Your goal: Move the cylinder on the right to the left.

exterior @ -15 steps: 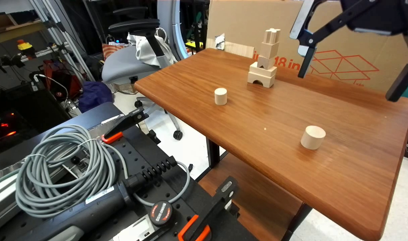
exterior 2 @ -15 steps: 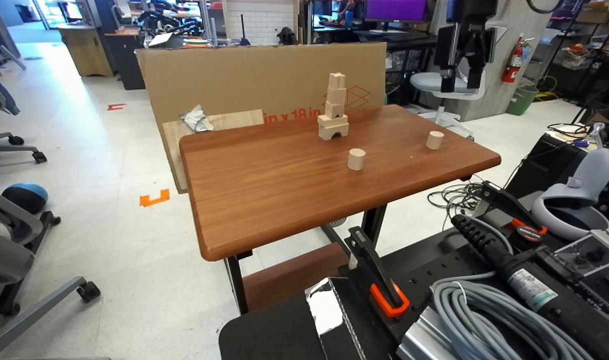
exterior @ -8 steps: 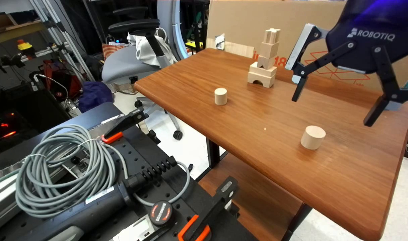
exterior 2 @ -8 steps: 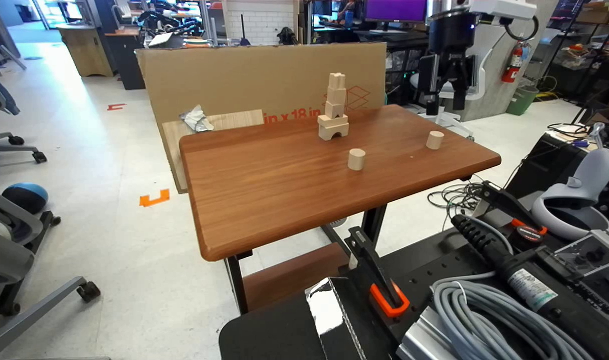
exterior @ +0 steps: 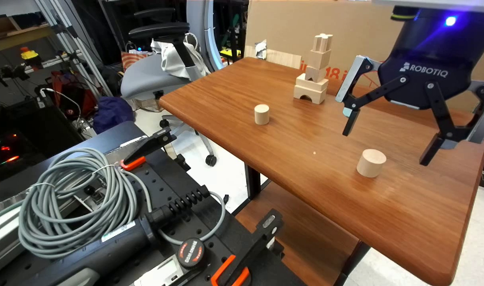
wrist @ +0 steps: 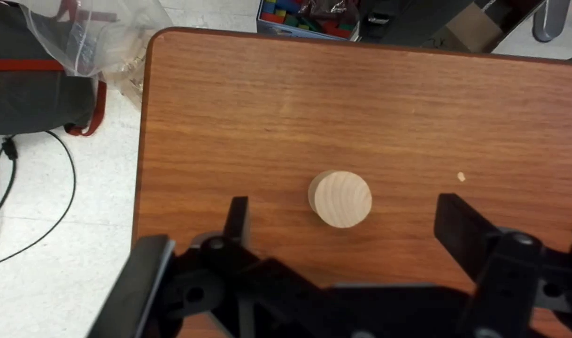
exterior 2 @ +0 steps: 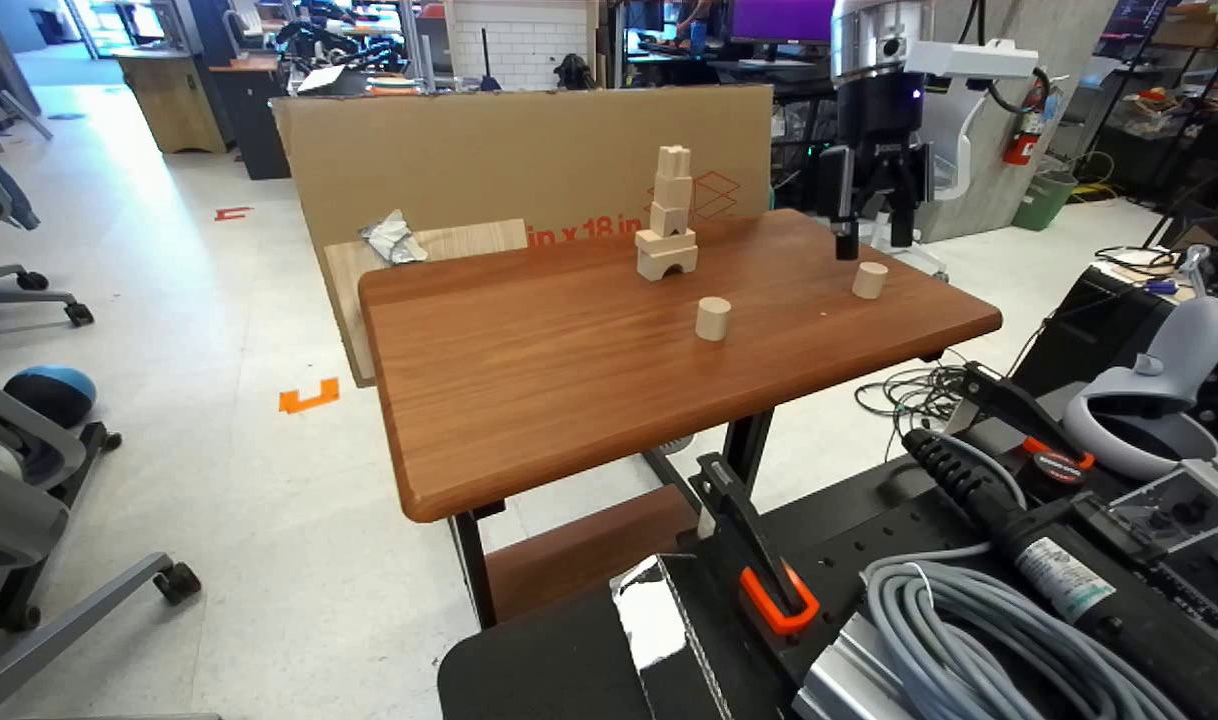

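Observation:
The cylinder is a squat pale wooden piece standing upright on the table, also in the other exterior view. My gripper is open and empty, fingers pointing down, above the table behind the cylinder in both exterior views. In the wrist view the cylinder appears between the two spread fingertips, touching neither. A similar, slightly narrower cylinder stands upright to its left, also visible in an exterior view; it is out of the wrist view.
A stacked block tower stands farther back on the table, before a cardboard sheet. A small pale chip lies beside the cylinder. A black cart with cables and clamps stands along the near side.
My gripper has come down from high over the table and moved left in both exterior views, closer to the cylinder. It has stayed open. Both cylinders and the tower have not moved.

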Controlling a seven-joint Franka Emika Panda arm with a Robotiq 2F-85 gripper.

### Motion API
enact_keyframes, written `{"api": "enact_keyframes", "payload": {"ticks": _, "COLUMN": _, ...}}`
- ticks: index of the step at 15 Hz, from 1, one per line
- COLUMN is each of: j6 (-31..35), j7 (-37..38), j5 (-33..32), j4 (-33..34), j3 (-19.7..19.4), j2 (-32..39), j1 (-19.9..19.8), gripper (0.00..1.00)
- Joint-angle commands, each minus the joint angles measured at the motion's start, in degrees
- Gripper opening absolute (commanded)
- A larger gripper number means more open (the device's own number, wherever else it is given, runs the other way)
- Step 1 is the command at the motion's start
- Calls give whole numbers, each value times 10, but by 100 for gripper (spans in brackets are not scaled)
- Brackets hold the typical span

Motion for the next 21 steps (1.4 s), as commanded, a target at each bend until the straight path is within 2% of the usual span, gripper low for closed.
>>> {"api": "enact_keyframes", "payload": {"ticks": 1, "j6": 2, "j7": 30, "j5": -33, "j4": 23, "j3": 1, "j2": 26, "j1": 1, "gripper": 100}}
{"api": "enact_keyframes", "payload": {"ticks": 3, "j6": 2, "j7": 41, "j5": -48, "j4": 26, "j3": 0, "j2": 34, "j1": 4, "gripper": 100}}
{"api": "enact_keyframes", "payload": {"ticks": 4, "j6": 2, "j7": 46, "j5": -56, "j4": 27, "j3": 0, "j2": 37, "j1": 6, "gripper": 75}}
{"api": "enact_keyframes", "payload": {"ticks": 5, "j6": 2, "j7": 51, "j5": -64, "j4": 27, "j3": -1, "j2": 39, "j1": 8, "gripper": 72}}
{"api": "enact_keyframes", "payload": {"ticks": 6, "j6": 4, "j7": 54, "j5": -71, "j4": 26, "j3": 0, "j2": 40, "j1": 9, "gripper": 65}}
{"api": "enact_keyframes", "payload": {"ticks": 13, "j6": 22, "j7": 45, "j5": -99, "j4": -7, "j3": 7, "j2": 11, "j1": 12, "gripper": 12}}
{"api": "enact_keyframes", "payload": {"ticks": 14, "j6": 21, "j7": 43, "j5": -100, "j4": -15, "j3": 8, "j2": 3, "j1": 13, "gripper": 8}}
{"api": "enact_keyframes", "payload": {"ticks": 17, "j6": 31, "j7": 44, "j5": -114, "j4": -41, "j3": 12, "j2": -27, "j1": 26, "gripper": 8}}
{"api": "enact_keyframes", "payload": {"ticks": 21, "j6": 1, "j7": 37, "j5": -98, "j4": -49, "j3": 38, "j2": -43, "j1": 38, "gripper": 8}}
